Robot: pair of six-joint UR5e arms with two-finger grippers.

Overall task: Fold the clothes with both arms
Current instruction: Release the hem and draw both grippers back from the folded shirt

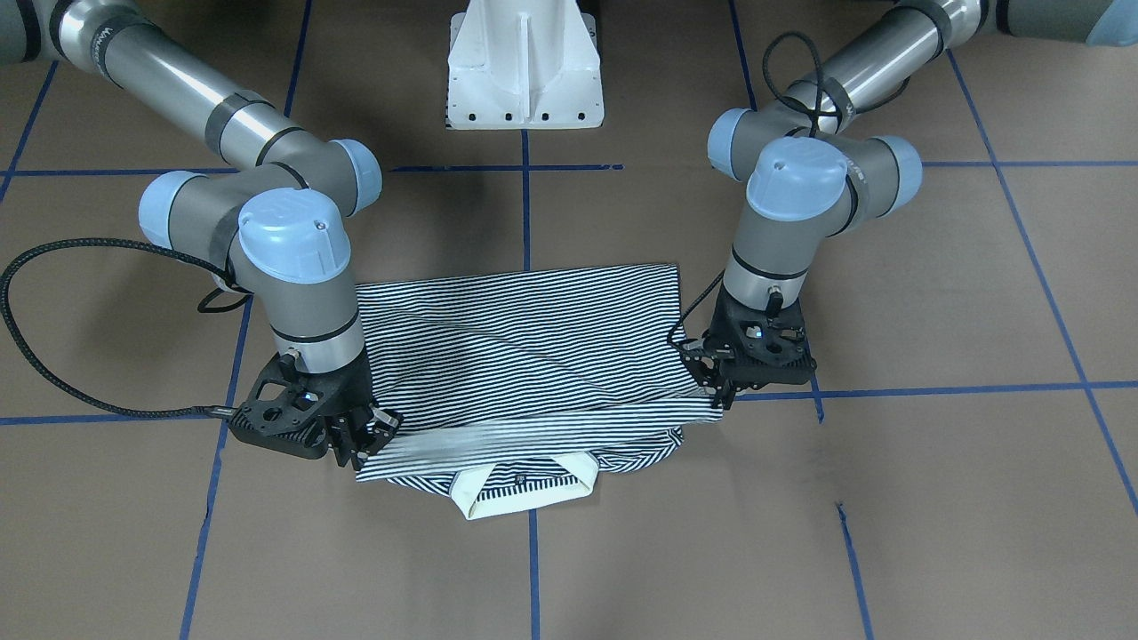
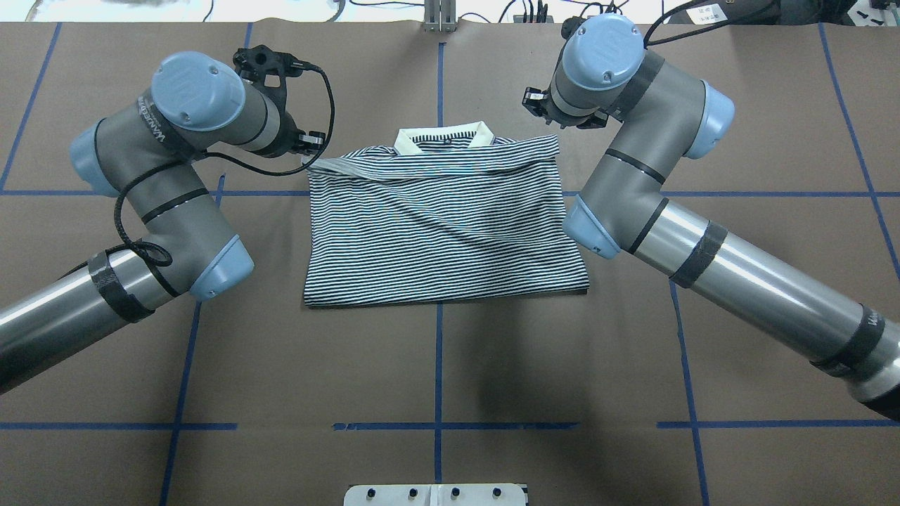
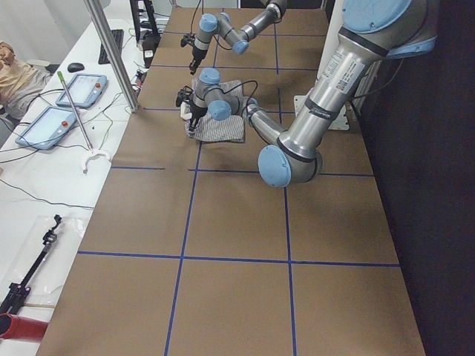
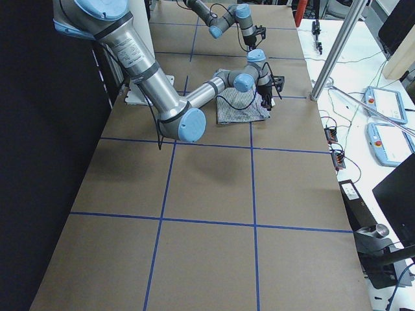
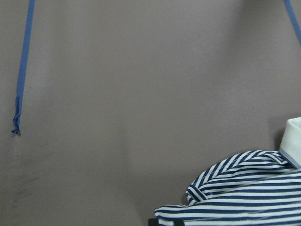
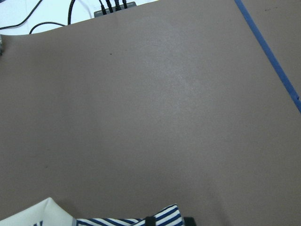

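Observation:
The navy-and-white striped polo shirt lies folded in half on the brown table, its cream collar poking out at the far edge. My left gripper is shut on the folded-over layer's corner at one side of the collar end. At the opposite corner my right gripper is shut on the same layer, and the edge runs taut between the two. In the overhead view the right gripper's fingers show beside its wrist. Both wrist views show striped cloth at their bottom edge.
The white pedestal base stands at the robot's side of the table. Blue tape lines grid the brown surface. A side bench carries tablets and cables beyond the far table edge.

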